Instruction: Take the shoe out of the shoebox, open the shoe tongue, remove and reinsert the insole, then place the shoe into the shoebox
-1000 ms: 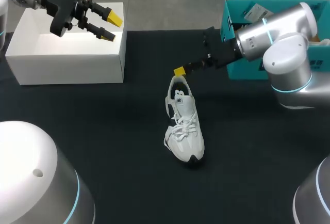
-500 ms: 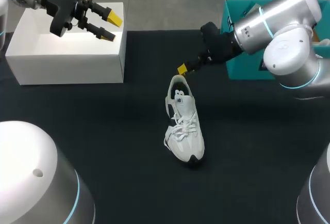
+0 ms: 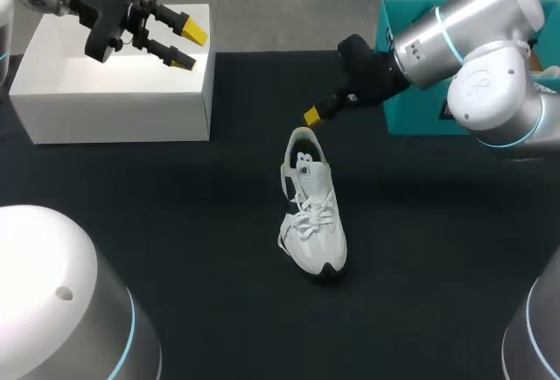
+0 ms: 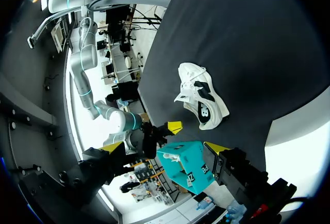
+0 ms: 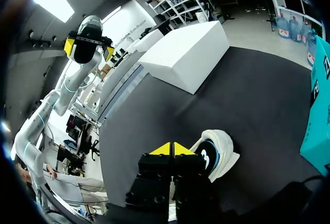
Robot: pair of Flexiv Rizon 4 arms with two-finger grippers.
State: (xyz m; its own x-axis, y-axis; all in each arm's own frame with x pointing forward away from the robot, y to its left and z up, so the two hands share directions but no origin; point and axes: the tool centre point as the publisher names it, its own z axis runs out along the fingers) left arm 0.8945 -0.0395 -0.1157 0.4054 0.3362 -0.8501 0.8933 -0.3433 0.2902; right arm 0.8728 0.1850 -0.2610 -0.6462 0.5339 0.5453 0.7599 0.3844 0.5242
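A white laced shoe [image 3: 312,212] lies on the black table, toe toward the front edge and heel toward the back. My right gripper [image 3: 311,116] hangs just behind and above the heel, shut with nothing between its yellow tips. In the right wrist view the shut gripper [image 5: 169,149] has the shoe's heel opening [image 5: 214,152] close ahead and slightly to one side. The white shoebox [image 3: 114,87] stands at the back left. My left gripper [image 3: 187,45] hovers open over the box's right end. In the left wrist view the shoe [image 4: 202,96] lies far ahead of the open gripper [image 4: 164,146].
A teal box [image 3: 416,65] stands at the back right, behind my right arm, and it also shows in the left wrist view as the teal box [image 4: 185,167]. Bare black tabletop [image 3: 175,222] surrounds the shoe on all sides.
My right gripper went from open to shut, and its tips lifted slightly away from the heel as the arm swung. The shoe and the left arm have not moved.
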